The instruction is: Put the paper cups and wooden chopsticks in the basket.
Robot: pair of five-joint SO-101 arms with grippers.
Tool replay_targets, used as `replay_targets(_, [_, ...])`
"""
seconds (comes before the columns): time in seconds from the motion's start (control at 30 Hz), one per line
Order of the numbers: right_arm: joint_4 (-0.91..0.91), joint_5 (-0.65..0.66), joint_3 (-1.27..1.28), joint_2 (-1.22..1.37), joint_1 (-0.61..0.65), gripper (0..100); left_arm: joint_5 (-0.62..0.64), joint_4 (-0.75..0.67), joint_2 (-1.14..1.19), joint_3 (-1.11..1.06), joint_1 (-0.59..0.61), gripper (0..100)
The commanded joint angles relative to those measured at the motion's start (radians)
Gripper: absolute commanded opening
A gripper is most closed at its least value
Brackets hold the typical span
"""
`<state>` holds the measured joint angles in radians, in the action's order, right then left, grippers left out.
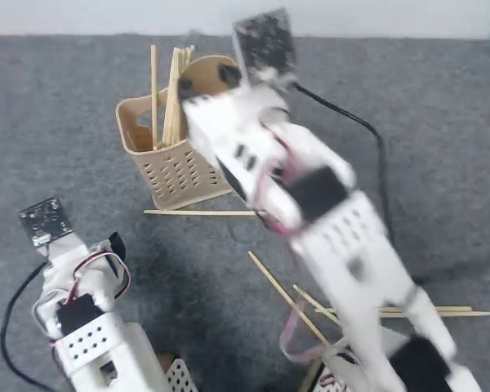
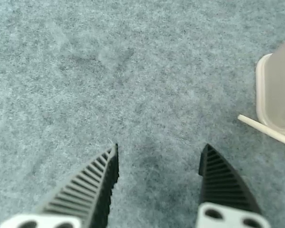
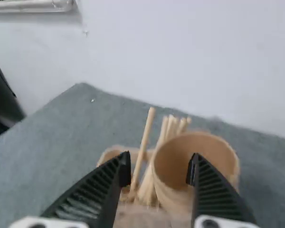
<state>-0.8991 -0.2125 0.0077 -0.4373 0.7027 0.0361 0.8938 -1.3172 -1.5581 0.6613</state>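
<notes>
A beige slotted basket [image 1: 175, 167] stands at the back of the grey carpet. Several wooden chopsticks [image 1: 173, 94] stand upright in it beside a tan paper cup [image 1: 206, 72]. My right gripper [image 1: 206, 82] hangs over the basket, open. In the right wrist view its fingers [image 3: 115, 180] straddle the near side of the paper cup [image 3: 199, 154], next to the chopsticks [image 3: 145, 140]. One chopstick [image 1: 200, 212] lies in front of the basket, and more [image 1: 290, 298] lie near the right arm's base. My left gripper [image 2: 156, 183] is open, low over bare carpet.
The left wrist view catches the basket's lower corner [image 2: 275, 90] and a chopstick tip [image 2: 266, 130] beside it. A black cable [image 1: 355, 122] runs across the carpet behind the right arm. A white wall borders the carpet's far edge.
</notes>
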Motion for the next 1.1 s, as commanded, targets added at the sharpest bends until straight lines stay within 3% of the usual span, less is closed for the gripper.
replay_targets(0.0, [-0.392, 0.020, -0.044, -0.197, -0.073, 20.2, -0.012, -0.028, 0.002, 0.044, 0.000, 26])
replay_targets(0.17, [-0.685, 0.025, 0.167, -0.320, -0.213, 20.2, -0.006, -0.025, 0.002, 0.048, 0.000, 26])
replay_targets(0.33, [-0.713, 0.043, 0.543, -0.375, -0.404, 20.3, 0.057, -0.003, 0.011, 0.079, -0.005, 26])
replay_targets(0.47, [-0.567, 0.216, 0.832, -0.375, -0.499, 20.3, 0.081, 0.017, 0.012, 0.105, -0.008, 26])
replay_targets(0.53, [-0.452, 0.273, 0.950, -0.375, -0.529, 20.2, 0.083, 0.092, 0.012, 0.145, -0.044, 26])
replay_targets(0.63, [-0.295, 0.301, 1.074, -0.375, -0.553, 20.2, 0.133, 0.233, 0.012, 0.255, -0.106, 26])
replay_targets(0.77, [-0.162, 0.305, 1.192, -0.375, -0.552, 20.2, 0.195, 0.308, 0.018, 0.378, -0.153, 26])
replay_targets(1.07, [-0.107, 0.344, 1.258, -0.386, -0.559, 20.2, 0.296, 0.213, 0.470, 0.486, -0.227, 26])
